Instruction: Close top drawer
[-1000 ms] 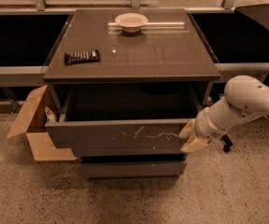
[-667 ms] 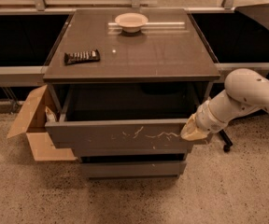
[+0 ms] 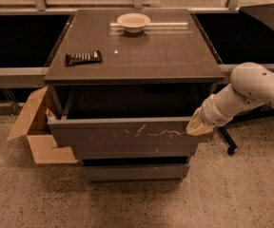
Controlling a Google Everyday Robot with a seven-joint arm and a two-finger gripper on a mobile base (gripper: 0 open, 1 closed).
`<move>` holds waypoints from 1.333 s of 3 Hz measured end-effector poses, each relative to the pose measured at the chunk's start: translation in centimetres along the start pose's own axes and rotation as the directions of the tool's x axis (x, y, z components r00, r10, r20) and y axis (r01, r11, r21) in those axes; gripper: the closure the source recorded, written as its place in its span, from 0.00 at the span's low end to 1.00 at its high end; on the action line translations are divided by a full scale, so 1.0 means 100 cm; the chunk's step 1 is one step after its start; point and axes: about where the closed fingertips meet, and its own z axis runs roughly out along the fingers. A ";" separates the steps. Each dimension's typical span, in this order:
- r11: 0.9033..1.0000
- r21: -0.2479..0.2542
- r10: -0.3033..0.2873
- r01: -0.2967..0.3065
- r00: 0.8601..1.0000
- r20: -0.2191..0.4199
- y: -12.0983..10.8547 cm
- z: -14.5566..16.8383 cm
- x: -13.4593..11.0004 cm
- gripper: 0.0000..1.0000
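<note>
Top drawer [image 3: 127, 134], wide shallow dark-grey front with pale scratches, standing open below the dark square worktop [image 3: 175, 51], tan claw [image 3: 199, 126] touching its right end, whether apart or together unclear

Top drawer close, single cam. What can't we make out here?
All camera view.
Inside the top drawer: shadowed under the cabinet top, contents unreadable.
The gripper at the drawer front's right end: contact with it unclear.
The arm: cut by the right edge, base unseen.
The dark flat object on the cabinet top: too small to identify.
</note>
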 end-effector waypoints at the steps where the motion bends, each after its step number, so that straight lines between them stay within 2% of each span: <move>1: 1.000 0.010 -0.004 0.004 1.000 0.002 -0.013 -0.002 0.005 0.00; 2: 1.000 0.016 0.007 -0.007 1.000 0.007 -0.029 -0.002 0.014 0.00; 3: 1.000 0.017 0.007 -0.007 1.000 0.007 -0.026 -0.003 0.014 0.00; 4: 0.999 0.023 -0.034 0.032 0.997 0.072 -0.009 -0.035 0.003 0.00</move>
